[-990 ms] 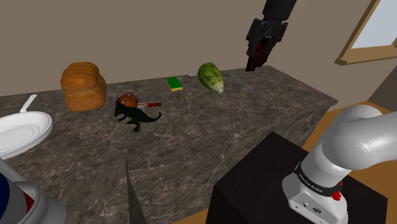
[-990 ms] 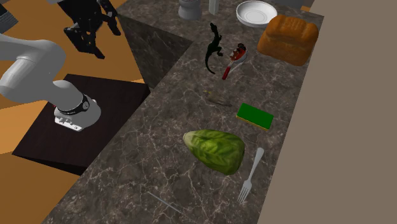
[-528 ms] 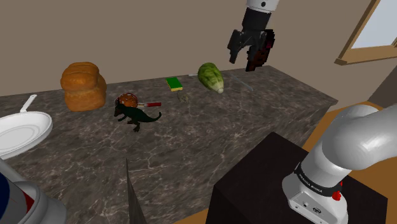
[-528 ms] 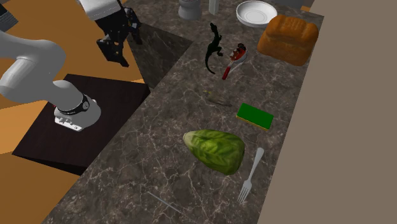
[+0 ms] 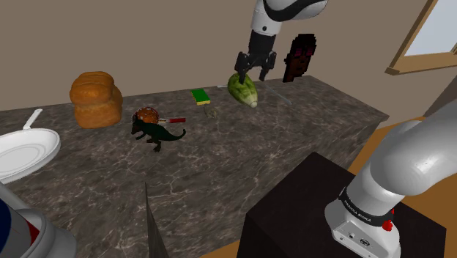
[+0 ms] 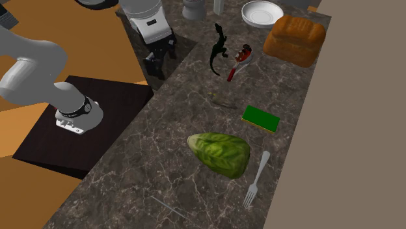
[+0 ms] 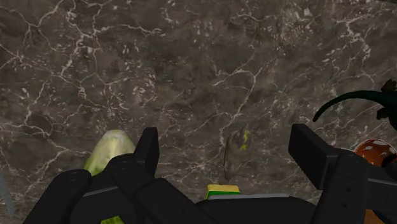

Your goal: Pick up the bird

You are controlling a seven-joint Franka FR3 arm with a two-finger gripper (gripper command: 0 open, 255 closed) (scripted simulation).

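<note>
The bird is a small grey-brown figure with a yellow patch, lying on the dark marble counter. It shows between my two black fingers, which stand well apart and above it without touching it. In the second exterior view the bird is a faint speck between the green sponge and the counter's edge. My gripper hangs open in the air, in front of the lettuce in the shoulder view. From the second exterior view the gripper appears near the counter's edge.
A dark green dinosaur lies beside a spoon with an orange-brown bowl. A bread loaf and a white bowl are at the shoulder view's left. A fork lies past the lettuce. A black-and-red object stands at the wall.
The arm has swung toward the shoulder view's left and come lower, from in front of the black-and-red object to in front of the lettuce. The fingers have stayed open.
</note>
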